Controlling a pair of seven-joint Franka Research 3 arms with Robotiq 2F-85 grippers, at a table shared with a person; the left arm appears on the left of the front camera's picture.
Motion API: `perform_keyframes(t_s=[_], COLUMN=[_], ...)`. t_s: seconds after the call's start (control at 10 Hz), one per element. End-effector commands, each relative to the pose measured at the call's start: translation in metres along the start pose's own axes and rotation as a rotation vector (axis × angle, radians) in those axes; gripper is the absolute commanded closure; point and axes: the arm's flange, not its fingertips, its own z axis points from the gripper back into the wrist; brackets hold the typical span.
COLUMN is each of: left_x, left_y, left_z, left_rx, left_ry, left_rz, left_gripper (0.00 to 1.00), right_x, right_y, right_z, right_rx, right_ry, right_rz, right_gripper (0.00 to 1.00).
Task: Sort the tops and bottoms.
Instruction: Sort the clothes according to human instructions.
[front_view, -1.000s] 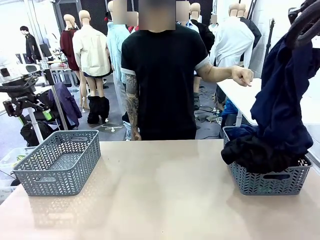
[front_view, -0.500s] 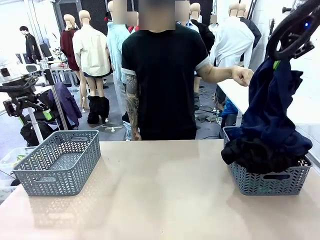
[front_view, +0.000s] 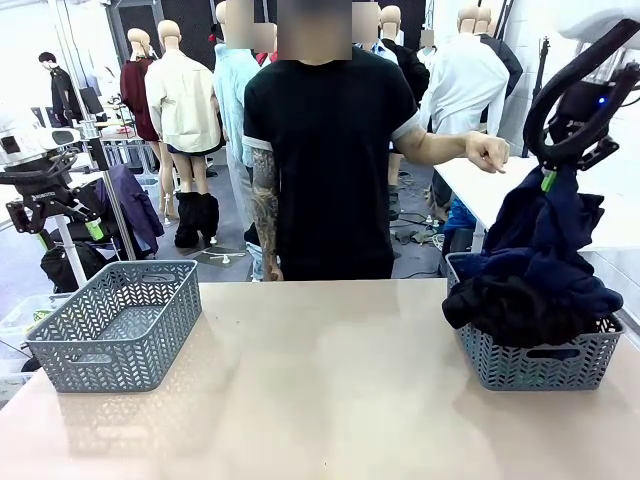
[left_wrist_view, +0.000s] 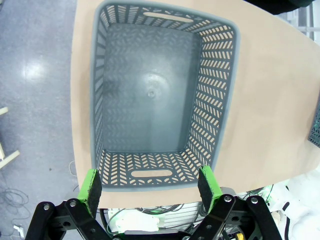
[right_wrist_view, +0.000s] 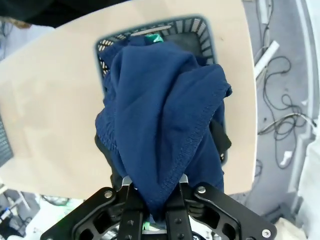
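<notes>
Over the right basket (front_view: 540, 365), right gripper (front_view: 548, 180) lower

1. The front view is evenly and brightly lit, seemingly from overhead; the far left background is washed out to near white.
2. The table (front_view: 320, 380) carries a soft pale sheen and faint, diffuse shadows beside each grey basket (front_view: 118, 322).
3. The left wrist view bows outward at its edges, curving the table's rim; the floor shows a mild glare patch.
4. The right wrist view is sharp on the navy cloth (right_wrist_view: 165, 120), while the right claw (right_wrist_view: 152, 207) low in frame looks slightly soft.
</notes>
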Motion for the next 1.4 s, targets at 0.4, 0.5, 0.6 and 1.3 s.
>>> perform_keyframes(t_s=[0.4, 0.5, 0.6, 1.3], left_x=[-0.001, -0.001, -0.001, -0.001], left_y=[-0.001, -0.001, -0.001, -0.001], left_z=[0.002, 0.002, 0.002, 0.002], left_rx=[0.002, 0.002, 0.002, 0.002], left_ry=[-0.002, -0.002, -0.002, -0.002], left_rz=[0.018, 0.018, 0.018, 0.018], left_gripper=[0.00, 0.00, 0.00, 0.00], right_x=[0.008, 0.006, 0.003, -0.006], right_y=[0.016, 0.018, 0.020, 0.022], right_z=[-0.006, -0.001, 0.004, 0.035], right_rx=[-0.099, -0.116, -0.129, -0.146], right_ry=[0.033, 0.036, 0.023, -0.042], right_rz=[0.043, 0.049, 0.044, 0.041], right_gripper=[0.35, 0.17, 0.00, 0.00])
